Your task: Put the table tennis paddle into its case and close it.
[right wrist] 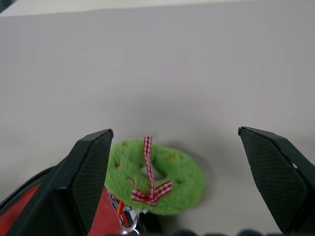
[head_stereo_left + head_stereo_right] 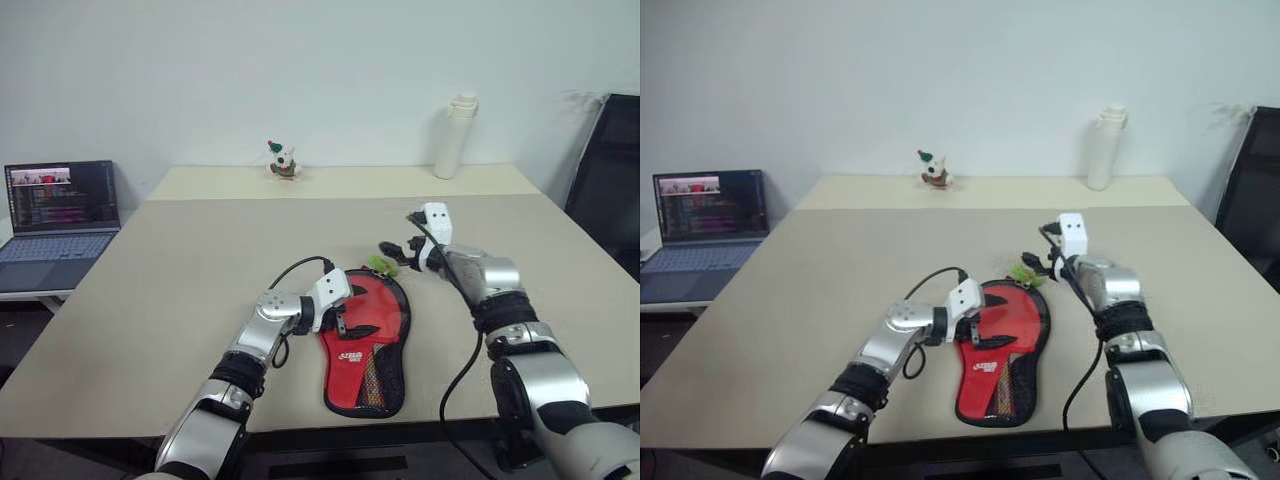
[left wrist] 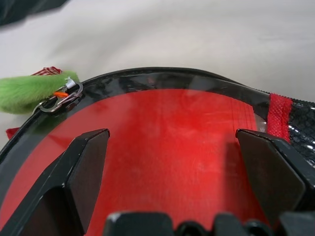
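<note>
One wide beige table (image 2: 180, 290) carries everything here. Near its front edge lies the case (image 2: 370, 345), a paddle-shaped pouch with a red panel, black border, white logo and a black mesh pocket at the narrow end that points toward the robot. The table tennis paddle itself cannot be made out; whether it sits inside the pouch is unclear.

The left gripper (image 2: 345, 318) hovers over the left side of the case's round end, its two black fingers (image 3: 86, 167) spread wide with nothing between them; whether they touch the fabric cannot be told. The right gripper (image 2: 400, 250) is just beyond the top of the case, its fingers (image 1: 91, 169) likewise fully apart and holding nothing.

Clipped to the zip pull at the case's round end by a small metal clasp (image 3: 60, 100) is a fuzzy green wreath charm (image 1: 155, 177) with a red checked ribbon, resting on the table.

Farther back stand a white bottle (image 2: 455, 137) and a small toy figure (image 2: 284, 161). An open laptop (image 2: 58, 222) sits on a lower surface to the left, and a black chair (image 2: 610, 180) is cut off at the right edge.
</note>
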Motion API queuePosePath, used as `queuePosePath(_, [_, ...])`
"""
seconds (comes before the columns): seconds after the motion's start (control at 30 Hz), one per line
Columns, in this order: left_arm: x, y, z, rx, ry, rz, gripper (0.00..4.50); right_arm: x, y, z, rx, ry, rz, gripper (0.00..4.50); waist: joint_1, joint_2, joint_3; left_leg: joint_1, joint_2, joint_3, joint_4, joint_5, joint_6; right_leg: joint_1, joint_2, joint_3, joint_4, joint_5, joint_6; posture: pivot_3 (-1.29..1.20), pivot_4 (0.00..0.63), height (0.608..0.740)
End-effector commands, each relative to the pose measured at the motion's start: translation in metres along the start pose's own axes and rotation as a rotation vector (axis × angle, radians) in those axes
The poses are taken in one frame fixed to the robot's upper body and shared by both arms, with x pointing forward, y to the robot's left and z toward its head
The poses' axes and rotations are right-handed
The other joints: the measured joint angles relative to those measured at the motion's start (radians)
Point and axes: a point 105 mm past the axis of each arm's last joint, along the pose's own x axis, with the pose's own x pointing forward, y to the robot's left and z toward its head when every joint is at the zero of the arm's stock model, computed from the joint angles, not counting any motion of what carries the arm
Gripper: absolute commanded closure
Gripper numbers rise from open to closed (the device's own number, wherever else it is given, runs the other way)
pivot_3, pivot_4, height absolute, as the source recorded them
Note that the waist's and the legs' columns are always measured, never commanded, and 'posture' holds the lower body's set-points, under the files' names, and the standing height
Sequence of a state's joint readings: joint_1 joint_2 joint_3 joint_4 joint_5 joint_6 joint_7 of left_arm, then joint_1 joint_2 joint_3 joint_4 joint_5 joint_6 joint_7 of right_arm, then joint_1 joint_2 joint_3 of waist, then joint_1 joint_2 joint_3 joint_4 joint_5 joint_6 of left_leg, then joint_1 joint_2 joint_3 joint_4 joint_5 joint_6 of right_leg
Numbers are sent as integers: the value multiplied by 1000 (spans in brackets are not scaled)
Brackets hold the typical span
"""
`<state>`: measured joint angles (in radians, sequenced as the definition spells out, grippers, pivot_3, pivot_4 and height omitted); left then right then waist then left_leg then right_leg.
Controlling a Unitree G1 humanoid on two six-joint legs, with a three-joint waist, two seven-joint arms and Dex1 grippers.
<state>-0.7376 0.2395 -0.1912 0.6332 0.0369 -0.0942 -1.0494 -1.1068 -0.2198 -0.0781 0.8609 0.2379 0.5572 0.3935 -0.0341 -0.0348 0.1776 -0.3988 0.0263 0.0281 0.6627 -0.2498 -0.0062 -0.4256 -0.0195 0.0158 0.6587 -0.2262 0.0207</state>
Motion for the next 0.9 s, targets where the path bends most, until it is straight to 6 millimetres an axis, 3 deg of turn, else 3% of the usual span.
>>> queuePosePath(0.03, [0, -1, 9, 25, -23, 4, 31, 6, 17, 24, -55, -69, 37, 0, 0, 0, 0, 0, 0, 0, 0, 0, 0, 0, 0, 0, 0, 0, 0, 0, 150, 740])
queuePosePath(0.3, [0, -4, 8, 24, -14, 1, 31, 20, 32, 8, -119, -23, 54, 0, 1, 0, 0, 0, 0, -1, 0, 0, 0, 0, 0, 0, 0, 0, 0, 0, 150, 740])
queuePosePath(0.47, [2, -4, 9, 30, -8, -6, 31, 23, 24, -5, -180, 6, -9, 0, 1, 0, 0, 0, 0, -1, 0, 0, 0, 0, 0, 0, 0, 0, 0, 0, 150, 740])
queuePosePath(0.63, [3, -3, 6, 46, 9, -14, 31, 24, 19, 0, -200, -5, -59, 0, 1, 0, 0, 0, 0, -1, 0, 0, 0, 0, 0, 0, 0, 0, 0, 0, 150, 740])
queuePosePath(0.73, [4, -3, 5, 51, 16, -18, 0, 24, 20, 2, -210, -8, -65, 582, 1, 0, 0, 0, 0, -1, 0, 0, 0, 0, 0, 0, 0, 0, 0, 0, 150, 740])
queuePosePath(0.9, [8, -6, 7, 68, 17, -40, 0, 26, 22, -2, -221, 10, -59, 2230, 1, 0, 0, 0, 0, -1, 0, 0, 0, 0, 0, 0, 0, 0, 0, 0, 150, 740])
